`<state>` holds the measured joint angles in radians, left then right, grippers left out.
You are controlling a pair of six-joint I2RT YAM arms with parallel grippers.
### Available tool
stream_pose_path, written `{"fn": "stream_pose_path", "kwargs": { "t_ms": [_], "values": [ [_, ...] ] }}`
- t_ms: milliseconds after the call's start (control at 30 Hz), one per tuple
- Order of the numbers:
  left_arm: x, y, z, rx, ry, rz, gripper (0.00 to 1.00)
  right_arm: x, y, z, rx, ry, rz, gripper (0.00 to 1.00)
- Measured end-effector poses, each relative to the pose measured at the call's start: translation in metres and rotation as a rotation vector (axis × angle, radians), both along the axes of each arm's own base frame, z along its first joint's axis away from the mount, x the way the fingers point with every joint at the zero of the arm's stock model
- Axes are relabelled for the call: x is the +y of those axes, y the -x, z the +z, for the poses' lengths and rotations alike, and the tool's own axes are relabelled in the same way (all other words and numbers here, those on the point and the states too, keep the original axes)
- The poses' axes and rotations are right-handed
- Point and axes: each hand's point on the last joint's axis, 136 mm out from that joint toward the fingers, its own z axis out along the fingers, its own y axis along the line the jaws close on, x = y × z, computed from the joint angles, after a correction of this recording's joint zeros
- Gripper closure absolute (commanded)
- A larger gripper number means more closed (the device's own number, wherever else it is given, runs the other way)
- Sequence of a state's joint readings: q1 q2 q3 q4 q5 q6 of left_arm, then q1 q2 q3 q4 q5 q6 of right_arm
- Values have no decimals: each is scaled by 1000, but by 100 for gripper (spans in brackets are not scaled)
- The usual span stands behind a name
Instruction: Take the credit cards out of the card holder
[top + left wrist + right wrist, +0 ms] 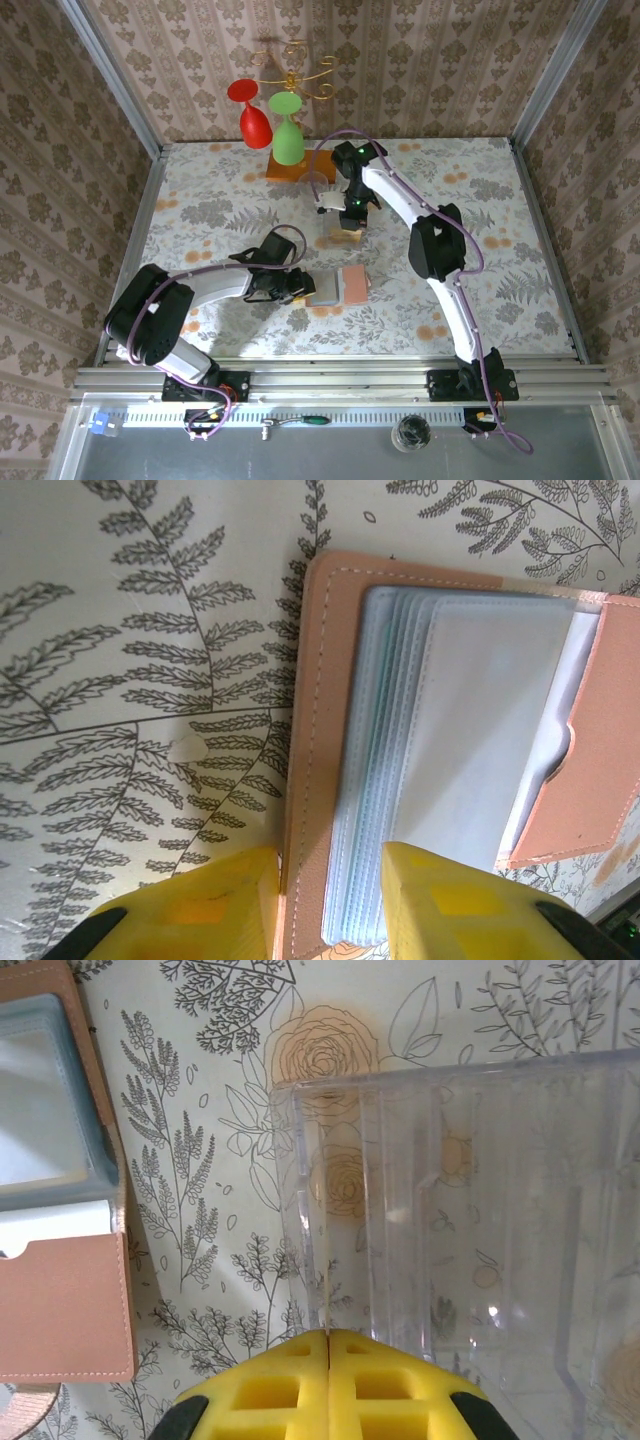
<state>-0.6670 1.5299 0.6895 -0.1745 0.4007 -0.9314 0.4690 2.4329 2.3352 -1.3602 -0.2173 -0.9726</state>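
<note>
Left wrist view: left tool [330, 900] astride open card holder [310, 730] edge.

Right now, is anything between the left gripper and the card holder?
Nothing visible. In the left wrist view the left gripper straddles the near edge of the open card holder, one yellow finger outside its cover, the other over the sleeves.

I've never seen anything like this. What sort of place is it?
Probably a robot test booth, not a home: wallpaper-patterned panels on bare aluminium framing, two arms bolted along a floral-print table, with a salmon-brown folding card holder laid out.
</note>
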Motion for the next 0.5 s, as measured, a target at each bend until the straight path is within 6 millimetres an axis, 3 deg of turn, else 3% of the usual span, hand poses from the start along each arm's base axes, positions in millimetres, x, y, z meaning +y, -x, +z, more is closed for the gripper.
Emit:
{"fn": "stream_pose_path", "kwargs": {
  "t_ms": [267,400,500],
  "values": [
    [-1,-3,5,3,-4,1,68,4,4,-6,40,-19,3,100],
    [2,-5,5,7,-10,10,69,5,6,-7,57,-32,-3,86],
    [6,-7,4,11,-21,17,69,4,8,-12,77,-28,-3,82]
  ]
}}
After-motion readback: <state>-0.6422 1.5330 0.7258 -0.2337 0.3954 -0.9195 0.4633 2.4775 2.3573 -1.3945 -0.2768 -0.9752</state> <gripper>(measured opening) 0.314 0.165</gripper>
